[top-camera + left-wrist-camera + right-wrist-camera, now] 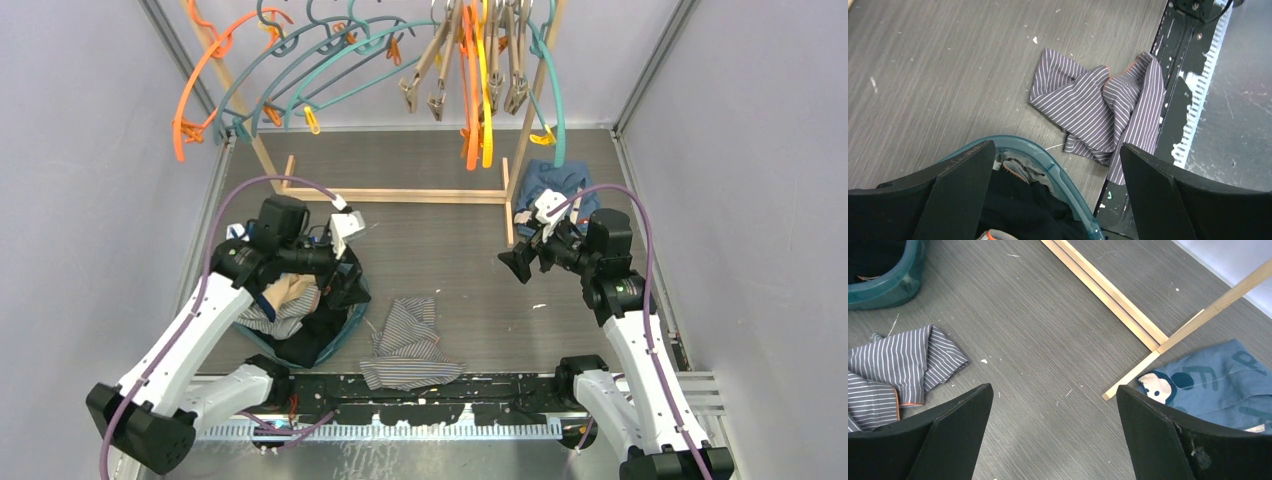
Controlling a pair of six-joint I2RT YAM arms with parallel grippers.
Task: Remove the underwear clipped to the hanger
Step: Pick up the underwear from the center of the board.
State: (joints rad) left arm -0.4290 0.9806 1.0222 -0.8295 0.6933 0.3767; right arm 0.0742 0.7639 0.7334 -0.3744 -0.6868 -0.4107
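Pinstriped underwear [1098,112] lies crumpled ahead of the left gripper [1055,150], long axis near-to-far. Both it and the right gripper [1053,390] stand wide, empty.

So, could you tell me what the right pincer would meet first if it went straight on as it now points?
Most likely bare table: the right pincer aims between the striped underwear and the wooden rack foot, though depth is unclear.
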